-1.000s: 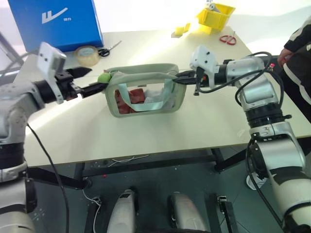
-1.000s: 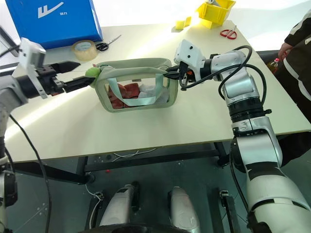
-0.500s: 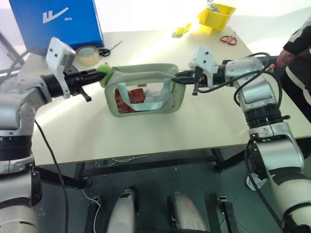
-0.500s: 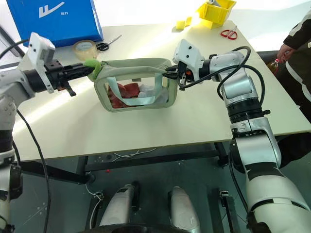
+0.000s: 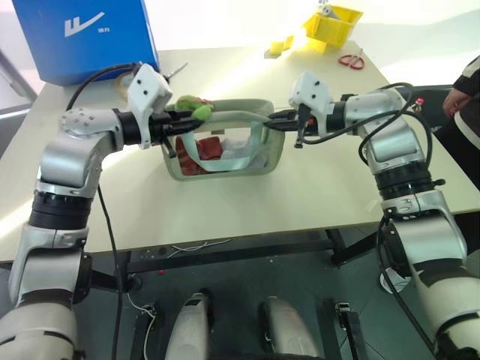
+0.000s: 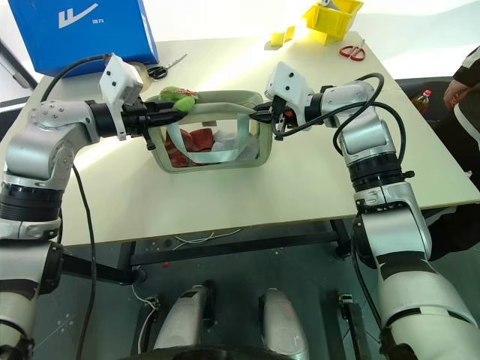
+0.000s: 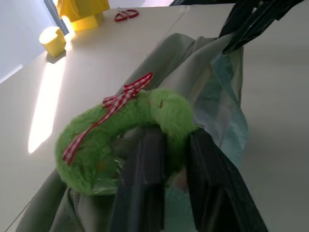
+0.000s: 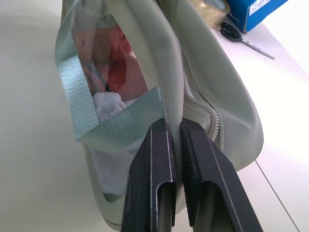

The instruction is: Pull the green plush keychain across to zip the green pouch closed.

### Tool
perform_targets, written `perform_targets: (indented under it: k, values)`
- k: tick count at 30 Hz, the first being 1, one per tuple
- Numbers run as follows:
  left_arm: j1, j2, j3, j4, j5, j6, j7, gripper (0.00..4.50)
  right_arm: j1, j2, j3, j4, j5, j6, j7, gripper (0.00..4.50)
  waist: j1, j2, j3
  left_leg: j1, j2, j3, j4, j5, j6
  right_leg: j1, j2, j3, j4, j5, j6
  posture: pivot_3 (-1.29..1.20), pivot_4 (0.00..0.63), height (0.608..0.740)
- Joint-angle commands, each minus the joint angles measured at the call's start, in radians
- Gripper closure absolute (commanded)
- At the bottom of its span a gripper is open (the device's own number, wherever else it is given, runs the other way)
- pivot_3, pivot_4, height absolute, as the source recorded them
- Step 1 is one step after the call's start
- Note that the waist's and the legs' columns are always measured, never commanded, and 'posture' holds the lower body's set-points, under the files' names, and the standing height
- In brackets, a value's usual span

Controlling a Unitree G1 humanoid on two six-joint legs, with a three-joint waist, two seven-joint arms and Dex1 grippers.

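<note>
Since a second ago, our left claw (image 5: 182, 115) has travelled in from the left end of the green pouch (image 5: 225, 142), carrying the green plush keychain (image 5: 194, 108) a little way along the pouch's top; the keychain now sits near that left end. The left claw's fingers are clamped on the keychain; our right claw (image 5: 279, 118) is pinched together on the pouch's right rim, bracing it.

The plush looks soft, light and squashy, so we would grip low, near the zipper pull. The pouch is floppy and could buckle.

On the worktop (image 5: 225, 202), a blue box (image 5: 86, 34), tape roll (image 6: 130, 69), scissors (image 6: 157, 70) and yellow bin (image 5: 332, 21) lie well apart, blocking nothing.
</note>
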Motion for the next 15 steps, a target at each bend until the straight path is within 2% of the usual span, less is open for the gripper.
perform_targets:
  k: [1, 5, 10, 12, 15]
  values:
    - [-0.036, 0.046, 0.054, 0.006, 0.012, -0.011, -0.007, 2.13, -0.005, -0.012, -0.016, -0.036, 0.013, -0.001, 0.002, 4.5, 0.0, 0.0, 0.0, 0.0, 0.0, 0.0, 0.0, 0.0, 0.0, 0.0, 0.0, 0.0, 0.0, 0.0, 0.0, 0.0, 0.15, 0.74]
    - [-0.048, 0.101, 0.06, 0.019, 0.031, -0.011, -0.028, 0.03, 0.0, -0.015, -0.014, -0.039, 0.011, 0.001, 0.002, 4.5, 0.0, 0.0, 0.0, 0.0, 0.0, 0.0, 0.0, 0.0, 0.0, 0.0, 0.0, 0.0, 0.0, 0.0, 0.0, 0.0, 0.15, 0.74]
    - [0.038, 0.201, 0.082, 0.017, 0.037, -0.019, -0.099, 0.03, -0.005, -0.017, -0.015, -0.038, 0.01, 0.002, 0.0, 4.5, -0.001, 0.0, 0.0, 0.0, 0.0, 0.0, 0.0, 0.0, 0.0, -0.001, 0.0, 0.0, 0.0, 0.0, 0.0, 0.0, 0.15, 0.74]
    - [0.071, 0.194, 0.093, 0.031, 0.036, -0.03, -0.087, 0.03, -0.006, -0.018, -0.015, -0.041, 0.011, 0.005, 0.0, 4.5, 0.001, 0.0, 0.0, 0.0, 0.0, 0.0, 0.0, 0.0, 0.0, 0.0, 0.0, 0.0, 0.0, 0.0, 0.0, 0.0, 0.15, 0.74]
    - [0.089, 0.134, 0.092, 0.072, 0.055, -0.061, -0.025, 0.03, -0.01, -0.018, -0.014, -0.038, 0.01, 0.005, 0.001, 4.5, 0.007, 0.0, 0.0, 0.0, 0.0, -0.001, 0.001, 0.0, 0.0, 0.001, 0.0, -0.001, 0.0, 0.0, 0.0, 0.0, 0.15, 0.74]
